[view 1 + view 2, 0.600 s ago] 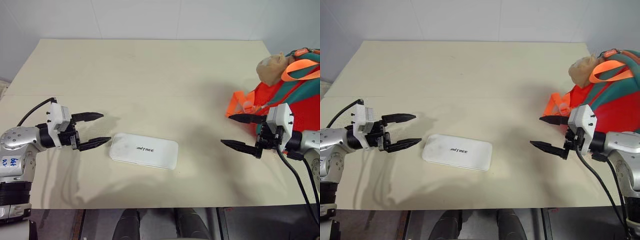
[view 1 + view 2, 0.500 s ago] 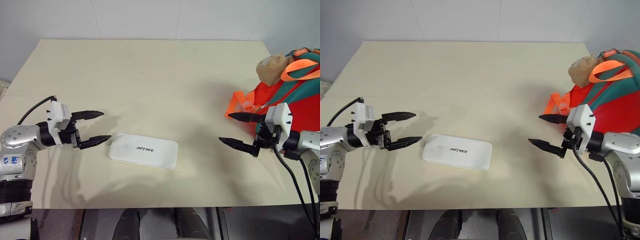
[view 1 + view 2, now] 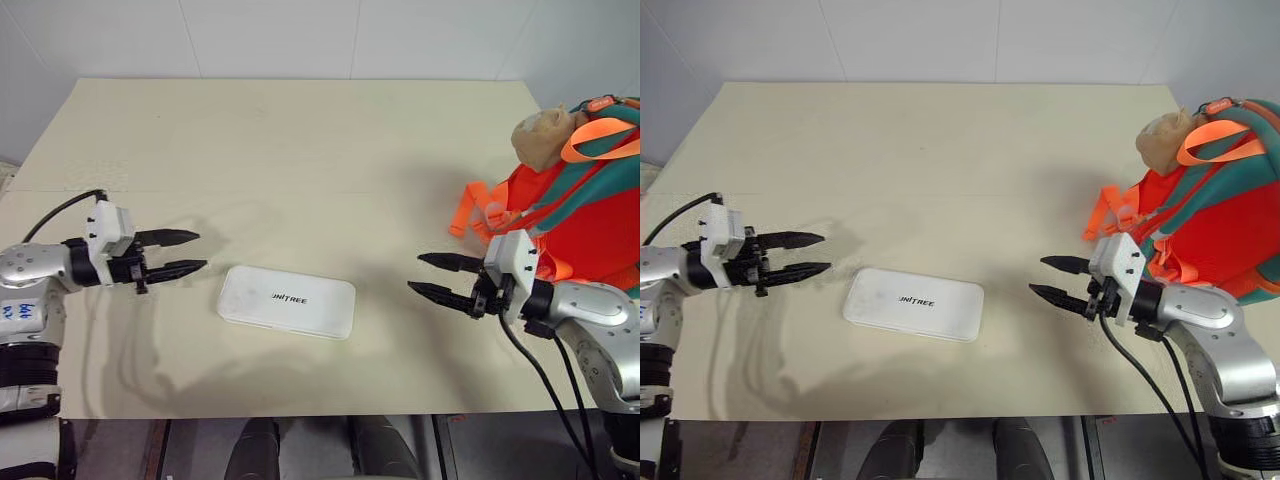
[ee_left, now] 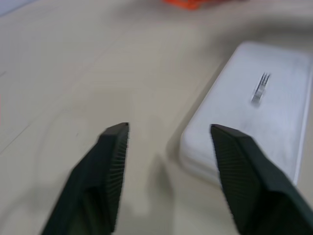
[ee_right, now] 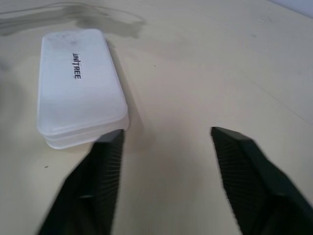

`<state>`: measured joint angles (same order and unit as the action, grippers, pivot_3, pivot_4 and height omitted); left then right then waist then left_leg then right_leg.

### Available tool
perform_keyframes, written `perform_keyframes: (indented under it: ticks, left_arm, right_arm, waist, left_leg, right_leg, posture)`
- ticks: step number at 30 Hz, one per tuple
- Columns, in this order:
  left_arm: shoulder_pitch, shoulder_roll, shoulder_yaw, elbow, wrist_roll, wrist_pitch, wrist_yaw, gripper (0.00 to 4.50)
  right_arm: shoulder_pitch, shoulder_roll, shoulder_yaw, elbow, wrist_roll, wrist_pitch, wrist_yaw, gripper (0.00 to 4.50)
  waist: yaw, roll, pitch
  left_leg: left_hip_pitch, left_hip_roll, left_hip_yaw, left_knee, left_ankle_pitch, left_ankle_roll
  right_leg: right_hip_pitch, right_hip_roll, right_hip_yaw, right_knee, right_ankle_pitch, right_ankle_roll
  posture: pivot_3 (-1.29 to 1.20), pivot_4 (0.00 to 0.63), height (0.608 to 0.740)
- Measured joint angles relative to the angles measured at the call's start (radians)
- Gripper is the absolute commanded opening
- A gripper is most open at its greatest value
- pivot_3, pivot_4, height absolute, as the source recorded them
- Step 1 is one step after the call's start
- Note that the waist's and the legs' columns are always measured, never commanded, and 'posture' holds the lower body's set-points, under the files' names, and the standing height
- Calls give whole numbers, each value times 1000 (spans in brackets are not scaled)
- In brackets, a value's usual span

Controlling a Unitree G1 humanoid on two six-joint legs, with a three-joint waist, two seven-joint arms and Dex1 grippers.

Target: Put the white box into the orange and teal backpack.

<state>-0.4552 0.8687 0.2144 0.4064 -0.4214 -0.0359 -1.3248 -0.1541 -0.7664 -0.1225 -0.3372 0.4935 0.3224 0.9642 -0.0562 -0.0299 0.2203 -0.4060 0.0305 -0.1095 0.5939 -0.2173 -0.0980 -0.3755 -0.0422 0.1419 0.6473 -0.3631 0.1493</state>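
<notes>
Left pincer [image 3: 185,253] and right pincer [image 3: 430,275] both released, nothing gripped, hovering over the desk [image 3: 300,150]. White box [image 3: 287,301] lies flat between them, nearer the left, touching neither. Orange and teal backpack [image 3: 590,200] sits at desk's right edge behind the right pincer.

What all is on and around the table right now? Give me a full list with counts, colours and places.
white box: one, white with dark lettering, lying flat near the table's front edge, between the two pincers, touched by neither.
orange and teal backpack: one, at the table's right edge.
plush toy charm: one, tan, on the backpack's top.
table: one, cream top, white wall behind.
left pincer: one, black fingers, open, left of the box.
right pincer: one, black fingers, open, between box and backpack.
</notes>
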Motion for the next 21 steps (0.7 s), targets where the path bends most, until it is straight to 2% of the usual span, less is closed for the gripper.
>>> perform_keyframes:
  ticks: [5, 6, 10, 14, 21]
  left_arm:
    - [79, 27, 23, 14, 6, -31, -15, 337]
    - [96, 27, 21, 16, 12, -34, -22, 31]
    - [130, 22, 12, 18, 34, -48, -15, 12]
    - [142, -27, -11, -11, 65, -52, 42, 12]
    - [159, -67, -38, -125, 69, 7, 89, 12]
  right_arm:
    - [5, 34, 94, 1, -56, -4, -7, 27]
    - [-1, 38, 111, 7, -64, -4, -6, 0]
    - [-18, 60, 172, 33, -95, -8, 3, 0]
    - [-55, 89, 241, 102, -168, 7, -31, 0]
    - [-99, 133, 292, 167, -238, 8, -59, 0]
  waist:
    - [1, 0, 0]
    - [2, 0, 0]
    - [2, 0, 0]
    - [5, 0, 0]
    - [-1, -1, 0]
  left_leg:
    - [0, 0, 0, 0, 0, 0]
    - [0, 0, 0, 0, 0, 0]
    - [0, 0, 0, 0, 0, 0]
    - [0, 0, 0, 2, 0, 0]
    - [1, 0, 0, 2, 0, 0]
  right_leg:
    - [0, 0, 0, 0, 0, 0]
    - [0, 0, 0, 0, 0, 0]
    - [0, 0, 0, 2, 0, 0]
    - [0, 0, 0, 3, 0, 0]
    - [-1, 0, 0, 5, 0, -1]
  posture:
    - [0, 150, 740]
    - [0, 150, 740]
    - [0, 150, 740]
    - [0, 150, 740]
    - [0, 150, 740]
